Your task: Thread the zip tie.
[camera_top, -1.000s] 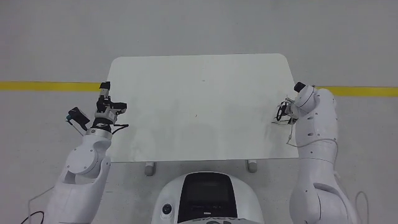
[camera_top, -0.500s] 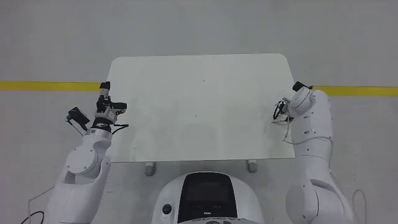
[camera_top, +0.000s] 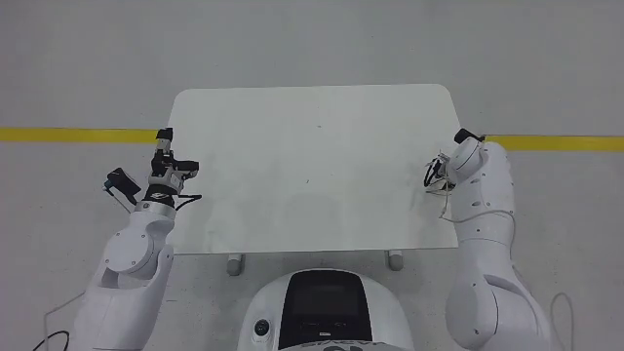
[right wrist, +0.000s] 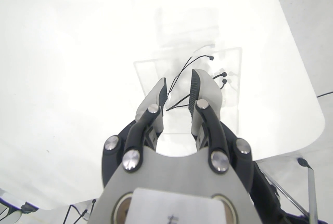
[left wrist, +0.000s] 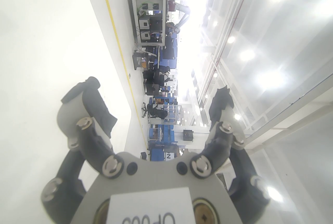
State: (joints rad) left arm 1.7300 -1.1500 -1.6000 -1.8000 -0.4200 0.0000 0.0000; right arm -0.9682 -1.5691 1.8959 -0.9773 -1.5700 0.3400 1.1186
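In the top view, the left gripper (camera_top: 164, 156) sits at the left edge of the white table (camera_top: 312, 146), just over its rim. The right gripper (camera_top: 435, 173) is at the table's right edge, above the surface, and its fingers are too small there to judge. In the left wrist view, the left gripper (left wrist: 156, 91) points out across the floor toward a yellow line (left wrist: 111, 19). Its two dark fingers are spread wide, with nothing between them. In the right wrist view, the right gripper (right wrist: 179, 78) is above the table (right wrist: 78, 27) and aimed down at a clear tray (right wrist: 240, 74) that lies flat on it. The two ribbed fingers stand apart with a narrow gap between them, and they are not closed on anything. Several thin black zip ties (right wrist: 211, 58) lie loose in the tray. One curves from its small square head, beyond the fingertips, down into the gap between the fingers. Another strand crosses under the gap nearer the palm. Two more heads lie just beside the outer face of one finger. Whether any strand touches a finger pad cannot be told.
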